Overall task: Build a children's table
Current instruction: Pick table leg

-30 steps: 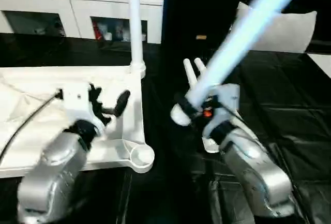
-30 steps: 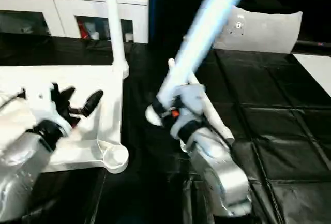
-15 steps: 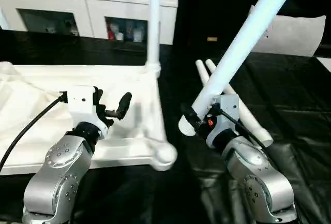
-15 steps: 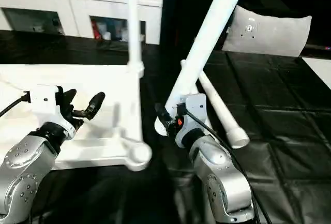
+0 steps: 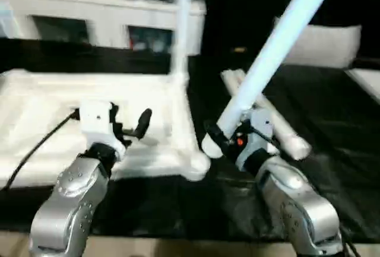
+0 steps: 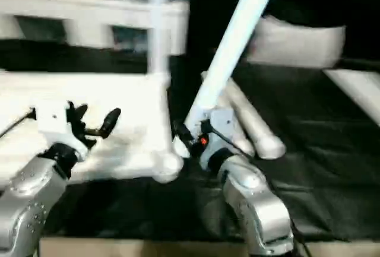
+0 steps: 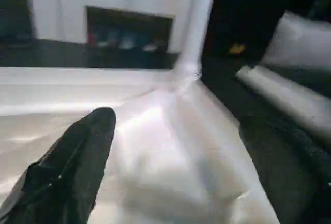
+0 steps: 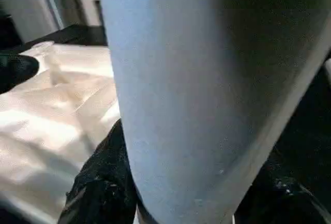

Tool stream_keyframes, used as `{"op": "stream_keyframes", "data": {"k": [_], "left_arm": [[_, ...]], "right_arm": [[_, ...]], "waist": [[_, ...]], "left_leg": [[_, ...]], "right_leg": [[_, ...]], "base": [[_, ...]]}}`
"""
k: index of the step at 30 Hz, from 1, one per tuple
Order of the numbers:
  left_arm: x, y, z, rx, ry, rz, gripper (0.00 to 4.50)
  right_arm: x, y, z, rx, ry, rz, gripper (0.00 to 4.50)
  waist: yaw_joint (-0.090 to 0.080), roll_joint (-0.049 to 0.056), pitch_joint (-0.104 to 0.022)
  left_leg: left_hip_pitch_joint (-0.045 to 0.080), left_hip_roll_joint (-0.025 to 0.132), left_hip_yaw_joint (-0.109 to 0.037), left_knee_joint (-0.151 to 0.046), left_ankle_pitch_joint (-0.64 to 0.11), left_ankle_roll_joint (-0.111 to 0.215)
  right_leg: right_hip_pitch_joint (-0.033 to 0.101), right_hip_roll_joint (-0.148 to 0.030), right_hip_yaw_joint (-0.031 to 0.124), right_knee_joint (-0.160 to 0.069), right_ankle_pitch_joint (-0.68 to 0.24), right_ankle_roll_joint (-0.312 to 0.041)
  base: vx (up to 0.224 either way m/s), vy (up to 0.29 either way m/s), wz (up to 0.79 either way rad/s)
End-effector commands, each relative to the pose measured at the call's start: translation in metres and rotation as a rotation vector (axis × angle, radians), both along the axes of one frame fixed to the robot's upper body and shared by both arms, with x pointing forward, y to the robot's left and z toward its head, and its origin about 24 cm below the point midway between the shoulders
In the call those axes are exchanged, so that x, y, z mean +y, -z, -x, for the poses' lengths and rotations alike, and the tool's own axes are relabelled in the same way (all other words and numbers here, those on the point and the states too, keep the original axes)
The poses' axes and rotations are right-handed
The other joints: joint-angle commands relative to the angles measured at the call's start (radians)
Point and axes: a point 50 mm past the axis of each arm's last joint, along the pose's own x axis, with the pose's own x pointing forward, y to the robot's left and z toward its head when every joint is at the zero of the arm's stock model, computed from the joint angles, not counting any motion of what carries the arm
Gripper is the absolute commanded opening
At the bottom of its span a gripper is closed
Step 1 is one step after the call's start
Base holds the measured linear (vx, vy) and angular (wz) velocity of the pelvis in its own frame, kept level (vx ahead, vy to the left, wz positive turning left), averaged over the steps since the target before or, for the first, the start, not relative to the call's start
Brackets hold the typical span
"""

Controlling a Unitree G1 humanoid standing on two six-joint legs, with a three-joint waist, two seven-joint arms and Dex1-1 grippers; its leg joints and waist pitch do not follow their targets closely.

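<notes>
Altogether four white legs can be counted around one tabletop [image 5: 41, 94], which lies upside down on the black-covered table. One leg [image 5: 181, 25] stands upright in the tabletop's far corner socket. Two loose legs [image 6: 252, 120] lie side by side on the black-covered table just beside the tabletop. The fourth leg [image 5: 279, 40] slants up and away from the tabletop's near corner socket [image 5: 195, 167], its thick end clamped in the right gripper [image 5: 228, 141] just beside that socket. The left gripper [image 5: 127, 123] hovers over the tabletop with its fingers spread wide, holding nothing. From the right wrist, the gripped leg [image 8: 207, 79] crosses between the black fingers [image 8: 101, 182]. From the left wrist, one finger [image 7: 77, 157] hangs above the bare tabletop.
</notes>
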Motion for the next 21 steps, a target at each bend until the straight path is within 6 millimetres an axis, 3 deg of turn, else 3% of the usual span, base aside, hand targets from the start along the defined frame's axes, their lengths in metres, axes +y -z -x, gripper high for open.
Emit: {"op": "stream_keyframes", "data": {"k": [1, 2, 3, 4, 5, 6, 7, 8, 9, 10, 11, 12, 13, 14, 15, 17, 18, 21], "left_arm": [[-0.0046, -0.0056, -0.002, -0.029, 0.011, -0.045, 4.31], [-0.0045, -0.0055, -0.0022, -0.028, 0.002, -0.027, 4.31], [-0.0042, -0.0052, -0.0024, -0.027, -0.006, -0.008, 4.31], [-0.0036, -0.0051, -0.0024, -0.026, -0.016, 0.005, 4.31], [-0.0034, -0.0052, -0.0023, -0.026, -0.017, 0.009, 4.31], [-0.0019, -0.0057, -0.0019, -0.03, -0.025, 0.001, 4.31], [-0.0012, -0.0055, -0.0013, -0.024, -0.027, -0.001, 4.31], [-0.0007, -0.0054, -0.0009, -0.02, -0.029, -0.003, 4.31], [0.0, -0.0053, -0.0005, -0.016, -0.032, -0.008, 4.31], [0.0011, -0.0055, -0.0005, -0.02, -0.032, -0.024, 4.31], [0.0008, -0.0056, -0.0004, -0.021, -0.023, -0.022, 4.31], [0.0005, -0.0055, -0.0004, -0.021, -0.016, -0.018, 4.31], [-0.0001, -0.006, -0.0005, -0.024, -0.01, -0.02, 4.31], [-0.0001, -0.0061, -0.0005, -0.025, -0.01, -0.02, 4.31], [-0.0005, -0.0064, -0.0006, -0.025, -0.006, -0.022, 4.31], [0.0001, -0.0059, -0.0009, -0.021, -0.018, -0.014, 4.31], [0.0002, -0.0059, -0.0009, -0.02, -0.018, -0.014, 4.31], [-0.0011, -0.0056, -0.0005, -0.022, 0.003, -0.013, 4.31]], "right_arm": [[0.0023, -0.0056, -0.0006, -0.029, -0.023, 0.018, 1.9], [0.0026, -0.0056, -0.0008, -0.03, -0.026, 0.022, 1.9], [0.0027, -0.0056, -0.0009, -0.03, -0.026, 0.022, 1.9], [0.0028, -0.0055, -0.0011, -0.031, -0.027, 0.025, 1.9], [0.0028, -0.0054, -0.0012, -0.031, -0.028, 0.027, 1.9], [0.0021, -0.0044, -0.0016, -0.028, -0.024, 0.032, 1.9], [0.0019, -0.0035, -0.0018, -0.025, -0.023, 0.035, 1.9], [0.0019, -0.0027, -0.0019, -0.022, -0.024, 0.038, 1.9], [0.0021, -0.002, -0.0018, -0.02, -0.027, 0.042, 1.9], [0.0026, -0.0014, -0.0016, -0.023, -0.029, 0.044, 1.9], [0.0028, -0.0015, -0.0016, -0.031, -0.028, 0.048, 1.9], [0.003, -0.0015, -0.0017, -0.036, -0.028, 0.051, 1.9], [0.0022, -0.0013, -0.0021, -0.031, -0.013, 0.033, 1.9], [0.0021, -0.0012, -0.0022, -0.03, -0.011, 0.031, 1.9], [0.0014, -0.001, -0.0025, -0.025, 0.0, 0.017, 1.9], [0.0003, -0.0013, -0.0027, -0.034, 0.004, 0.023, 1.9], [0.0003, -0.0014, -0.0027, -0.034, 0.004, 0.023, 1.9], [-0.0003, -0.0003, -0.0021, -0.037, 0.002, 0.034, 1.9]], "waist": [[-0.015, -0.008, -0.022], [-0.028, 0.038, -0.036], [-0.042, 0.059, -0.029], [-0.042, 0.06, -0.028], [-0.035, 0.071, -0.026], [-0.024, 0.053, -0.022], [-0.027, 0.042, -0.031], [-0.018, 0.02, -0.041], [-0.008, -0.013, -0.039], [0.011, -0.026, -0.044], [0.007, -0.039, -0.044], [0.017, -0.021, -0.025], [0.021, -0.012, -0.024], [0.009, 0.011, -0.028], [0.008, 0.029, -0.037], [0.006, 0.031, -0.039], [0.015, 0.032, -0.037], [0.024, 0.024, -0.04]], "left_leg": [[0.028, 0.086, -0.018, -0.151, -0.242, -0.102], [0.051, 0.163, -0.078, -0.2, -0.38, -0.193], [0.04, 0.204, -0.1, -0.235, -0.416, -0.197], [0.038, 0.219, -0.103, -0.249, -0.413, -0.168], [0.026, 0.225, -0.094, -0.258, -0.421, -0.119], [-0.013, 0.154, -0.12, -0.254, -0.471, -0.012], [-0.028, 0.099, -0.128, -0.241, -0.466, 0.019], [-0.032, 0.048, -0.118, -0.211, -0.411, 0.038], [-0.079, -0.007, -0.068, -0.137, -0.238, 0.082], [-0.056, -0.005, -0.045, -0.056, -0.1, 0.037], [-0.065, 0.002, -0.038, -0.033, -0.036, 0.041], [-0.053, 0.045, -0.029, -0.043, 0.006, 0.036], [-0.057, 0.059, -0.032, -0.067, -0.008, 0.041], [-0.015, 0.083, -0.024, -0.101, -0.042, 0.007], [-0.021, 0.126, -0.022, -0.165, -0.165, -0.053], [-0.017, 0.133, -0.02, -0.177, -0.217, -0.078], [-0.019, 0.129, -0.014, -0.181, -0.205, -0.097], [-0.021, 0.11, 0.012, -0.184, -0.123, -0.114]], "right_leg": [[-0.002, 0.06, 0.008, -0.083, -0.285, -0.173], [0.004, 0.066, 0.006, -0.026, -0.075, -0.177], [0.004, 0.066, -0.012, 0.005, -0.002, -0.162], [0.003, 0.064, -0.021, 0.018, 0.003, -0.156], [0.001, 0.061, -0.037, 0.039, -0.007, -0.146], [0.043, 0.056, -0.044, 0.032, -0.045, -0.145], [0.063, 0.044, -0.039, -0.006, -0.065, -0.158], [0.064, 0.028, -0.026, -0.054, -0.089, -0.174], [0.083, -0.072, -0.022, -0.141, -0.183, -0.229], [0.07, -0.131, -0.043, -0.193, -0.523, -0.162], [0.073, -0.151, -0.047, -0.206, -0.598, -0.137], [0.077, -0.162, -0.076, -0.205, -0.626, -0.182], [0.091, -0.149, -0.086, -0.19, -0.568, -0.206], [0.055, -0.084, -0.068, -0.174, -0.515, -0.211], [0.064, -0.011, -0.069, -0.107, -0.241, -0.208], [0.064, -0.006, -0.06, -0.09, -0.121, -0.21], [0.069, -0.008, -0.053, -0.086, -0.034, -0.211], [0.086, -0.012, -0.042, -0.088, 0.059, -0.193]], "base": [[0.0, 0.0, 0.0], [-0.103, -0.037, 0.38], [-0.074, -0.053, 0.21], [-0.074, -0.053, 0.21], [-0.033, -0.068, 0.06], [-0.048, -0.121, 0.03], [-0.048, -0.121, 0.03], [-0.066, -0.14, 0.29], [-0.074, -0.135, 0.42], [-0.074, -0.135, 0.42], [-0.064, -0.127, 0.33], [-0.025, -0.114, 0.4], [-0.025, -0.114, 0.4], [-0.009, -0.071, 0.29], [0.0, 0.0, 0.0], [0.0, 0.0, 0.0], [0.0, 0.0, 0.0], [0.0, 0.0, 0.0]]}}
